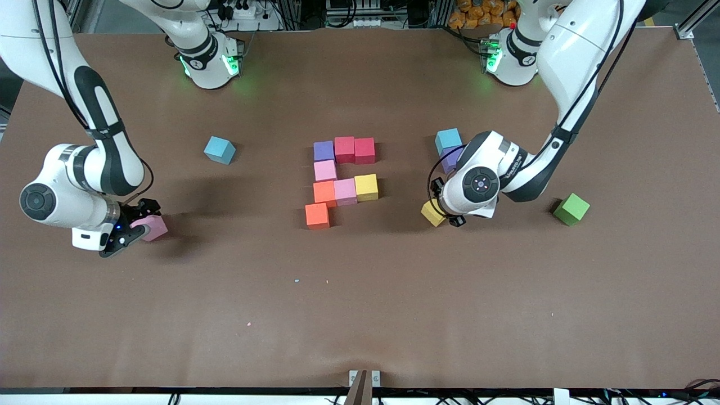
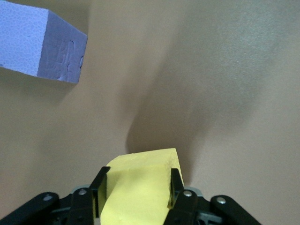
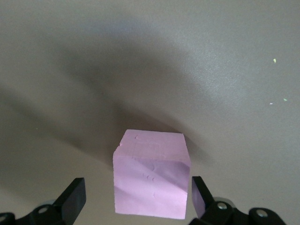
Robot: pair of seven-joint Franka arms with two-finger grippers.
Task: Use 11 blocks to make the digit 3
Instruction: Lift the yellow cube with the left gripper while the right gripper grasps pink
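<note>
Front: left gripper (image 1: 440,216) at yellow block (image 1: 432,213); right gripper (image 1: 136,226) at pink block (image 1: 152,227); 8 blocks (image 1: 340,175) grouped mid-table.
L wrist: yellow block (image 2: 140,185) between jaws — clamped.
R wrist: pink block (image 3: 151,174) between jaws — apart, not touching.

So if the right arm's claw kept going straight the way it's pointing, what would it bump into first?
Probably the pink block. The right claw stands open with that block between its fingers, not gripped yet. Going on, it would likely close around the block and then meet the table.
</note>
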